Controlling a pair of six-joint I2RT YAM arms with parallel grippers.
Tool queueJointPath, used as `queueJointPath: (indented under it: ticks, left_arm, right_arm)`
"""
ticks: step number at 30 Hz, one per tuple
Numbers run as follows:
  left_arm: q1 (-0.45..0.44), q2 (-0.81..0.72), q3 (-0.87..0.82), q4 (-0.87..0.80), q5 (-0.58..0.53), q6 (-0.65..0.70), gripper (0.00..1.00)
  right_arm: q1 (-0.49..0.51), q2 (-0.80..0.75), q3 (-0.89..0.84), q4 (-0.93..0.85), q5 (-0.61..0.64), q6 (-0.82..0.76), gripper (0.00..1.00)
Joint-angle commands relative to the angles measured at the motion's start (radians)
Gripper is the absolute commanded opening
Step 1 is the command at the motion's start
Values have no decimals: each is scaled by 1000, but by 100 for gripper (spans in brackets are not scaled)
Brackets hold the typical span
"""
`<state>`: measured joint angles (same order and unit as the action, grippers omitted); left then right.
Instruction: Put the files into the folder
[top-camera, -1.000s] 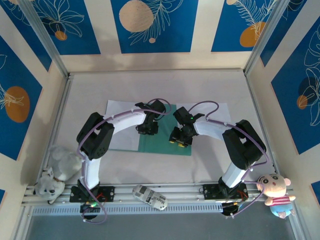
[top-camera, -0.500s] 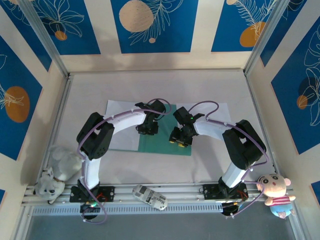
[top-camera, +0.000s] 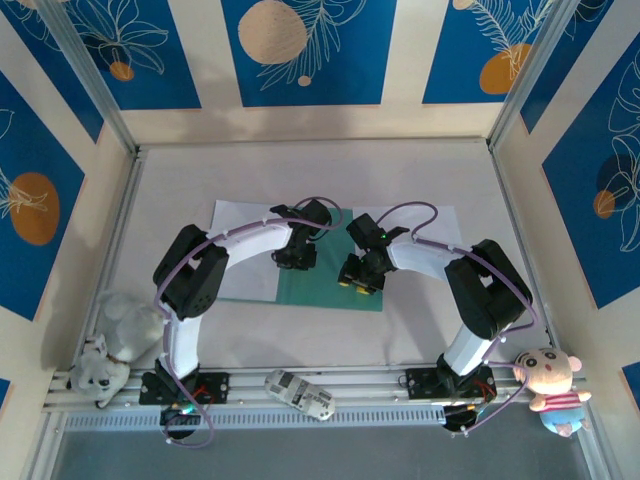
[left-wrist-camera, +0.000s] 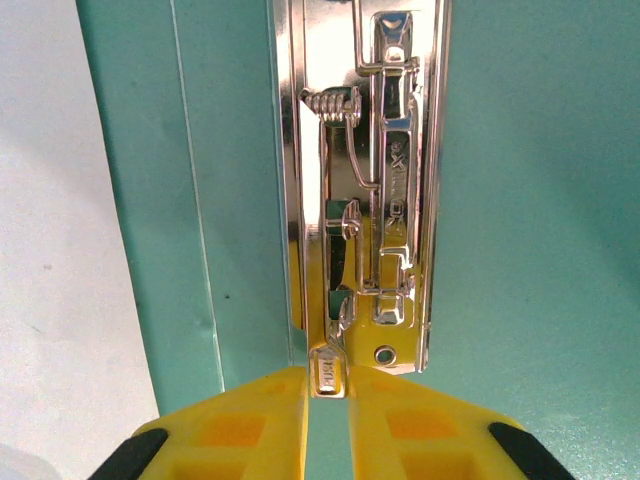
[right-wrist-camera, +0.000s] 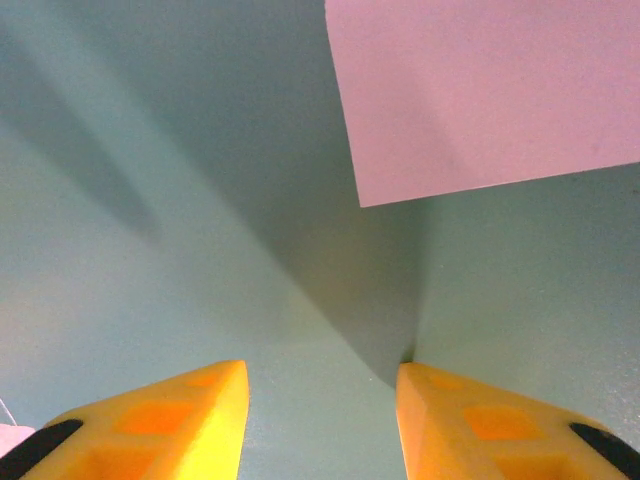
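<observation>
**No visible shift in the last second; clip pinched, sheets not yet secured**

Holds both arms where the overhead view had them a second ago. Pinches the small push tab at the 6 o'clock end of the metal clip (left-wrist-camera: 390, 200) in the left gripper (left-wrist-camera: 328, 385), jaws nearly pressed together. Keeps the right gripper (right-wrist-camera: 322, 375) low over bare teal, jaws spread and empty, a white corner at 1 o'clock. Finds the folder (top-camera: 325, 288) open flat mid-surface (top-camera: 300, 170), the files (top-camera: 245, 215) lying at 9 and 3 o'clock of its spine. Reads as a pause on the clip, with nothing clamped yet.
</observation>
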<state>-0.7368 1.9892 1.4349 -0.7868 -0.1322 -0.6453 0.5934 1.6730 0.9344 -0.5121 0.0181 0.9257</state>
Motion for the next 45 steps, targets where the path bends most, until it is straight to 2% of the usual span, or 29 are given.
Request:
queueJointPath:
  ticks: [1,14,32,40,41,44,45]
  left_arm:
    - [13,9,0,-29,-4,-1,17]
    - [11,19,-4,-26,5,-6,16]
    - [13,31,-70,29,77,-45,13]
    - [12,17,-37,-10,35,-31,11]
    - [12,15,-31,-15,34,-29,11]
    - [12,12,-18,-31,25,-23,24]
    - [11,9,-16,-32,23,-23,25]
  right_arm:
    - [8,10,0,-27,-18,-4,44]
    - [9,11,0,-25,-17,-4,45]
    - [8,24,1,-13,-18,-3,45]
    - [8,28,4,-13,-20,-4,45]
    - [8,28,4,-14,-20,-5,45]
    - [8,26,4,-13,-21,-4,44]
    - [8,26,2,-13,-22,-4,45]
